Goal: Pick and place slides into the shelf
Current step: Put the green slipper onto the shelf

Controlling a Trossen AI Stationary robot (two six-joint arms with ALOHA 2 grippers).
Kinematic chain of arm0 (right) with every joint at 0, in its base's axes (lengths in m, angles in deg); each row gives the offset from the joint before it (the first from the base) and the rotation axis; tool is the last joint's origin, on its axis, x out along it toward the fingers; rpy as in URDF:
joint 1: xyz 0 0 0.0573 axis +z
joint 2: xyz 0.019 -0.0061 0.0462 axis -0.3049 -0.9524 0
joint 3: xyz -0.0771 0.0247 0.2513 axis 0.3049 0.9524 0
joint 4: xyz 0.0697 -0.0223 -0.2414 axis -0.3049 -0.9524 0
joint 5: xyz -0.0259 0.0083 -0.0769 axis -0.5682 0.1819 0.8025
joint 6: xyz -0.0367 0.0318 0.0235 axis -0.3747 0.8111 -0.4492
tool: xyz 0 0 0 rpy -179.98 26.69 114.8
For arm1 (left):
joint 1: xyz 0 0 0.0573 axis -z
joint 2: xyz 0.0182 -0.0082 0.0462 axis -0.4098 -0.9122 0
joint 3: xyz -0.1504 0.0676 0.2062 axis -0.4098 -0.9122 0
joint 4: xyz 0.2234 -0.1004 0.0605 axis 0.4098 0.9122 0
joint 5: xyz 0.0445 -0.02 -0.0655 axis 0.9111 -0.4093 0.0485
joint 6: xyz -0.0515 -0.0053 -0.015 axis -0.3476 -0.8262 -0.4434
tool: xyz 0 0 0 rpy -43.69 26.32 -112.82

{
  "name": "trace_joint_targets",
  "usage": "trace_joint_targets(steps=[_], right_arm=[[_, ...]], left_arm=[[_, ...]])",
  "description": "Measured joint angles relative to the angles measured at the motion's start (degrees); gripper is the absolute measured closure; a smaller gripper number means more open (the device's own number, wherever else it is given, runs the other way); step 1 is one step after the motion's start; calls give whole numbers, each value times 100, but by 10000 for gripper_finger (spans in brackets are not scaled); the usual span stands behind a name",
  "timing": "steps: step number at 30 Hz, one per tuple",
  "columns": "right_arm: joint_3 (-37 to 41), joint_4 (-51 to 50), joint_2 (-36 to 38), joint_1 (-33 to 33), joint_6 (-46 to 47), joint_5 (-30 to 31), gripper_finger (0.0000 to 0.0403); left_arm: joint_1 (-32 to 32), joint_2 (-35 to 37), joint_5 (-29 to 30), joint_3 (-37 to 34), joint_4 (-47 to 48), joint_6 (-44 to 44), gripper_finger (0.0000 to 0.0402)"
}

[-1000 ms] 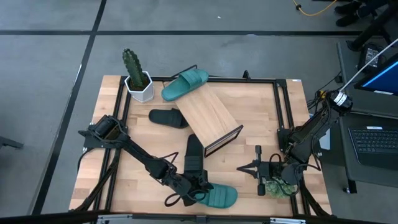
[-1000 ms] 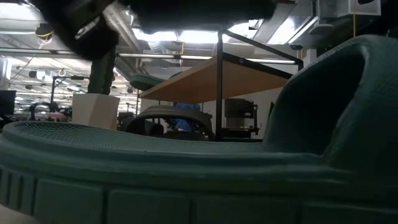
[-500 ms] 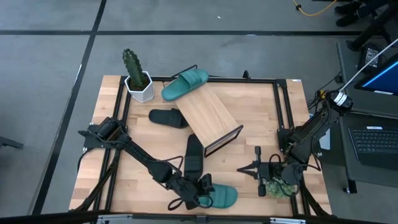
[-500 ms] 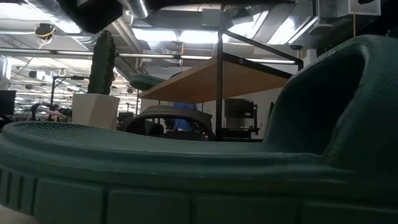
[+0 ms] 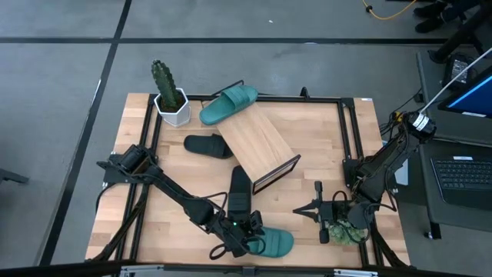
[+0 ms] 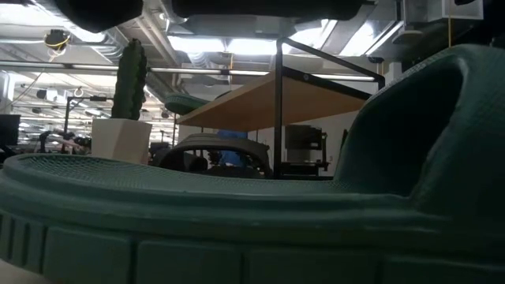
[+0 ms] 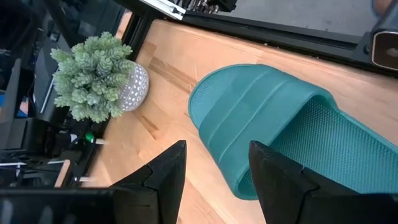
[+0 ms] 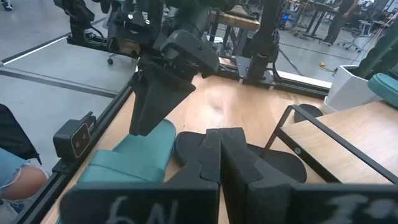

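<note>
One teal slide (image 5: 273, 243) at table edge (image 5: 323, 265).

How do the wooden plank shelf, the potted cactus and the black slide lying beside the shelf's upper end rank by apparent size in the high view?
1. Light wooden slanted shelf, clearly largest.
2. Green cactus in its white pot and black rubber slide: close in apparent size, so not ranked against each other.

Four cameras, one tabletop (image 5: 307, 146).
Overhead looking straight down; low one level at the surface, pressed against the near teal slide (image 6: 237, 213), shelf (image 6: 268, 99) behind. Left wrist close over that same slide (image 7: 292, 137); right wrist facing across toward it (image 8: 127, 158) and the left tool (image 8: 163, 87).
</note>
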Motion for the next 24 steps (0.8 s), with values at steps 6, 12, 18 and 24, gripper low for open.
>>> trace_joint_targets(steps=[6,12,18,24], right_arm=[[0,0,0,0,-2,-2,400],[2,-2,0,0,-1,-1,400],[2,-11,0,-1,-2,0,400],[2,-35,0,0,-2,0,400]], left_arm=[[1,0,-13,0,18,22,235],[-125,0,-93,-23,493,176,235],[-96,4,-264,-153,443,815,235],[-109,-10,-264,-155,171,1117,235]])
